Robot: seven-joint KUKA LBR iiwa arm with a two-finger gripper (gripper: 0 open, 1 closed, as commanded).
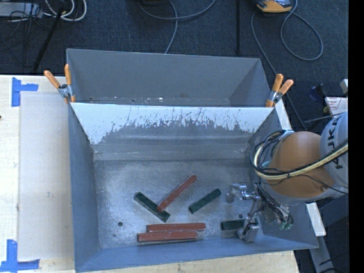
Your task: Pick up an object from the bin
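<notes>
My gripper [242, 212] is low over the bin floor near the right wall, with its two metal fingers spread apart and open. A short dark green block [230, 225] lies flat on the floor just left of the lower fingertip [248, 230]; I cannot tell whether they touch. It is not between the fingers. A dark green bar [205, 200] lies at a slant a little left of the upper fingertip [235, 194].
Further left, a red-brown bar [177, 191] lies at a slant, its lower end meeting another dark green bar [151, 206]. Two long red-brown bars [170, 232] lie side by side near the front wall. The arm's orange dome and cables hang over the right wall.
</notes>
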